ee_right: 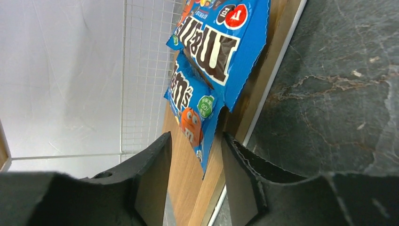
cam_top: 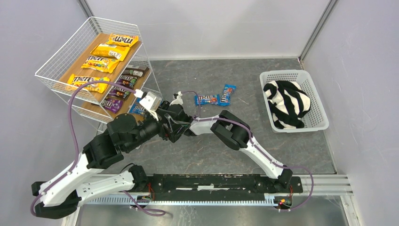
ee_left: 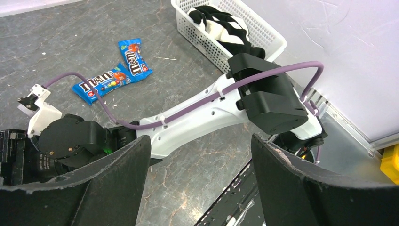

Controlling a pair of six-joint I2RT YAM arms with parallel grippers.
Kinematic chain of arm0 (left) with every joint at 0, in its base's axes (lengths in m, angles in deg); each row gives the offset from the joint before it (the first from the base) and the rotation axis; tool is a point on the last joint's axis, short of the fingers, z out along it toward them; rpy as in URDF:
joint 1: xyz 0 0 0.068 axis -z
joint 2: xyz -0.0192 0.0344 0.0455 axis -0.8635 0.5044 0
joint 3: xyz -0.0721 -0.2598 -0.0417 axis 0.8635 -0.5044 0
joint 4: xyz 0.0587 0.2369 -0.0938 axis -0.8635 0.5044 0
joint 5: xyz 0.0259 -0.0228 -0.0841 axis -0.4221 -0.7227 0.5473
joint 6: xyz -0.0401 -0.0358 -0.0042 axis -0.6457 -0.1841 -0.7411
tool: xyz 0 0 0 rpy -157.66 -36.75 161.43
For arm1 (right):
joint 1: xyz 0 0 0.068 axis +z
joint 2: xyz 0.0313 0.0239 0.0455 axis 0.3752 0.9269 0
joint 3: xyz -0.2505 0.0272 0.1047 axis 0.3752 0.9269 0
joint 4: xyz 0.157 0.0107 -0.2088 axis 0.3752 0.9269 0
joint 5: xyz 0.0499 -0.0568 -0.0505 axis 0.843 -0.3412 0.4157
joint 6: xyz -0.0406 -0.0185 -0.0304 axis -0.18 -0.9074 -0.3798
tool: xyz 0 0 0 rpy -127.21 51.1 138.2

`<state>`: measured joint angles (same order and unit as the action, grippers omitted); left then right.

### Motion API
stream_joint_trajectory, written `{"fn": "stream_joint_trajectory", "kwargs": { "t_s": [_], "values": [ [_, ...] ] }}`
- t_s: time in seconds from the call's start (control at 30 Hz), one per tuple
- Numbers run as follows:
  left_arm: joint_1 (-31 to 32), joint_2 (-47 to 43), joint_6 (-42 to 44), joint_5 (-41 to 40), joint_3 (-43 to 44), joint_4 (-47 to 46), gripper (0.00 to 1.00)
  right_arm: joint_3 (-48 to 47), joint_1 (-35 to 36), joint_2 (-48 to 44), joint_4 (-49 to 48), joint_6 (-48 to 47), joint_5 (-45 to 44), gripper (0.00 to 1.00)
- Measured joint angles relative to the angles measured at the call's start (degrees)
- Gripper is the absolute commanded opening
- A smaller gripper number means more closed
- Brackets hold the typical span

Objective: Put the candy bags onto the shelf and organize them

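Right wrist view: right claw (ee_right: 196, 139) seen part-open, nothing gripped. Lower corner of blue candy bag (ee_right: 190, 108) seen in gap between fingers. Second blue bag (ee_right: 216, 42) overlapped above it, both laid on wood board of shelf (ee_right: 186, 188). Left claw (ee_left: 200, 141) spread wide, empty. Top view: shelf at 10 o'clock, yellow bags (cam_top: 101, 62) lined on top board, purple bags (cam_top: 121, 84) on middle board. Two loose blue bags (cam_top: 207, 99) left on desk (cam_top: 197, 155) near 12 o'clock.
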<state>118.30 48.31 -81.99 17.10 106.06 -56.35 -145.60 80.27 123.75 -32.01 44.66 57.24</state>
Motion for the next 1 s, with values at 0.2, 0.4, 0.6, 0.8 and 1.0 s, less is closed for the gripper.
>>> {"fn": "stream_joint_trajectory", "kwargs": {
  "t_s": [0.2,0.4,0.6,0.8,1.0],
  "values": [
    [0.0,0.8,0.0,0.1,0.0,-0.1,0.85,6.1,0.0,-4.3,0.3,-3.1,0.5,0.58],
    [0.0,2.3,-0.1,0.2,-0.4,-0.9,0.84,18.5,-0.2,-11.9,-1.2,-8.3,3.1,0.61],
    [0.0,4.1,-1.4,0.2,-1.1,-2.4,0.84,33.6,-1.6,-23.3,-5.3,-18.3,9.2,0.61],
    [0.0,8.5,-2.0,0.2,-0.8,-4.4,0.84,42.3,-6.7,-34.8,-5.3,-27.6,13.7,0.62],
    [0.0,15.7,-4.0,0.2,0.6,-6.2,0.83,51.7,-17.4,-45.4,-5.7,-32.6,17.9,0.63]
  ]
}}
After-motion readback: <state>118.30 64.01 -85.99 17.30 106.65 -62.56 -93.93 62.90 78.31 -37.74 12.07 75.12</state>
